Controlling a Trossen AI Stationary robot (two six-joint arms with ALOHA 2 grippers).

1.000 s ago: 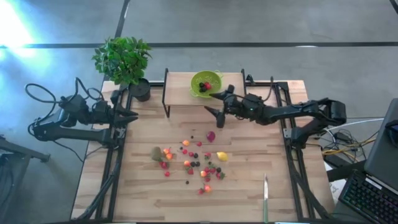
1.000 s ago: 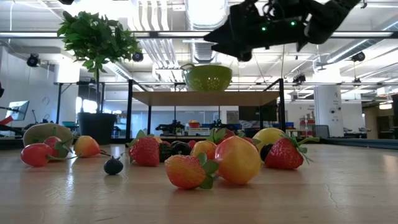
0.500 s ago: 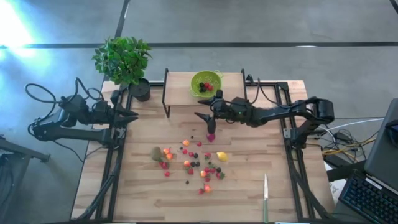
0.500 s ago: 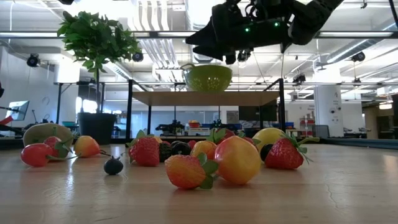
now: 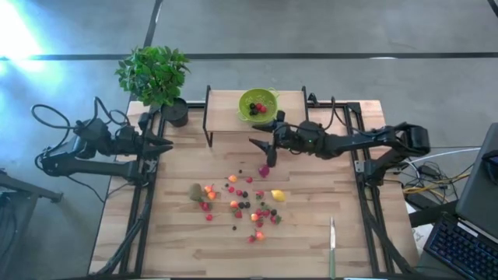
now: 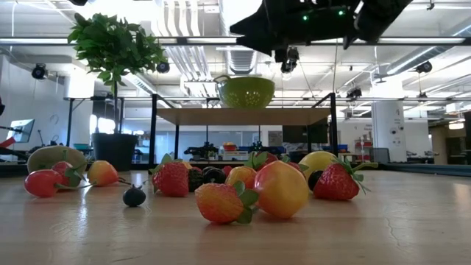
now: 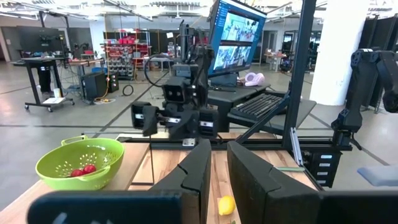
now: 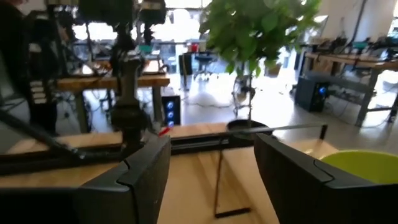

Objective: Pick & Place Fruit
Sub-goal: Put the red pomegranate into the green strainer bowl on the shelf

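I log: R gripper (image 5: pixel 261 150) jaws apart, empty, above purple fruit (image 5: pixel 264 170); L gripper (image 5: pixel 163 145) slightly open, parked at table edge.

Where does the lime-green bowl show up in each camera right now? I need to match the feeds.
High view: green bowl on the raised shelf at the table's far edge, top centre.
Low view: bowl on the shelf above the fruit, centre.
Left wrist view: bowl at lower left, red berries inside.
Right wrist view: its rim at the right edge.
Shared landmark: the potted plant; not in the left wrist view.
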